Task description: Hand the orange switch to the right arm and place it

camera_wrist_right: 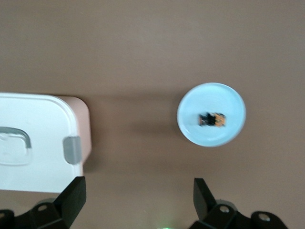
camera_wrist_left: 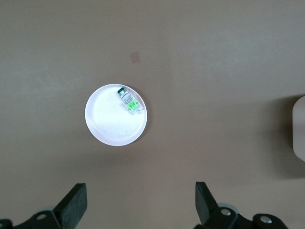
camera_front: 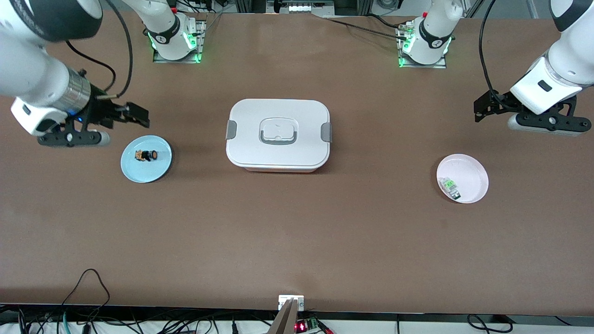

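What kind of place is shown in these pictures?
Probably a robotics lab: two arms bolted to a brown table, the left claw and right claw both open, and loose cables along its edge.

Cut off, blurred, or too small to make out

The right wrist view is soft, so the orange switch [camera_wrist_right: 212, 119] on the blue plate [camera_wrist_right: 228, 102] shows only as a black-and-orange smudge; the white lidded box [camera_wrist_right: 38, 138] runs off that picture's edge. In the left wrist view the box [camera_wrist_left: 299, 129] is a sliver at the border, and the left hand [camera_wrist_left: 140, 202] shows only its two finger ends. The green-and-clear part [camera_front: 450, 186] on the pink plate [camera_front: 473, 169] is too small to read.
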Motion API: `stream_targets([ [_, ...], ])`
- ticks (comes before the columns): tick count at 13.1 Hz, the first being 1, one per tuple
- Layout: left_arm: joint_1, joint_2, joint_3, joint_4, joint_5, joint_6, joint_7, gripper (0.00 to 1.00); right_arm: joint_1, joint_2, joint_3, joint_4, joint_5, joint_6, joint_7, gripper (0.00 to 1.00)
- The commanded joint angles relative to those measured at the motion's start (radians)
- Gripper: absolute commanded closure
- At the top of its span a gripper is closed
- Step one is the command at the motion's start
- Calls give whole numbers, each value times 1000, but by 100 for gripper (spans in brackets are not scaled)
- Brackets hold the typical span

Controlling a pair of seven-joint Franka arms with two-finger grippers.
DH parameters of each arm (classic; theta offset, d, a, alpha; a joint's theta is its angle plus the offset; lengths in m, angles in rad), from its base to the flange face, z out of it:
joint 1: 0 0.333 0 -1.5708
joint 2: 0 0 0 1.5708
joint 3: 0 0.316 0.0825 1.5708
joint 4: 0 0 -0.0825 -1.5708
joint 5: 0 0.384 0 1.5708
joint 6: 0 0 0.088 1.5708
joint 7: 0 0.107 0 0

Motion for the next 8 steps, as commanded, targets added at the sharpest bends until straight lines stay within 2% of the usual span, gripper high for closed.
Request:
stream_targets([
  [1,-1,-6,1,9,-14,-13,-5,0,10,11,-6,109,-84,-98,24,0],
  [2,-1,-6,1,9,-13,-13,-5,0,0,5,-20,111,-84,-97,28,0],
  [4,-1,-6,1,9,-13,-13,-5,0,-6,-4,-127,112,-81,-94,19,0],
  [6,-1,-6,1,9,-13,-13,-5,0,-7,-6,-207,112,-79,-83,-69,0],
  [8,-1,-6,1,9,-13,-13,-5,0,-12,2,-236,111,-81,-62,-128,0],
])
